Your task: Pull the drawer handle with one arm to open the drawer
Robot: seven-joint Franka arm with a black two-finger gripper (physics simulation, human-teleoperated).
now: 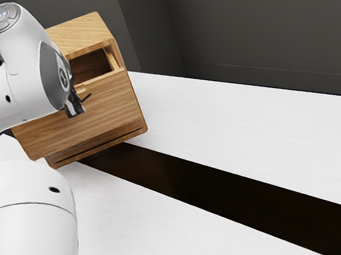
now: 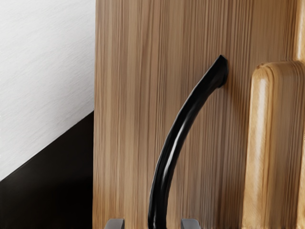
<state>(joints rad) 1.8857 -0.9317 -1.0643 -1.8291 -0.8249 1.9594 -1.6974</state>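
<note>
- One drawer point(image 1: 98, 112), set in cabinet point(image 1: 80, 31), at 10 o'clock in the exterior view, on table point(image 1: 229, 129).
- Seemingly still shut: dark hollow showing at 12 o'clock of its front is an open compartment of cabinet.
- Gripper point(image 1: 74, 106) right at that front, fingers point(image 2: 114, 223) parted, one on each side of handle point(image 2: 183, 129), bare wood visible in both gaps, so no clamp.
- Left to do, by the look of it: closing on handle, then pulling drawer open.
- Remaining travel hard to judge.
</note>
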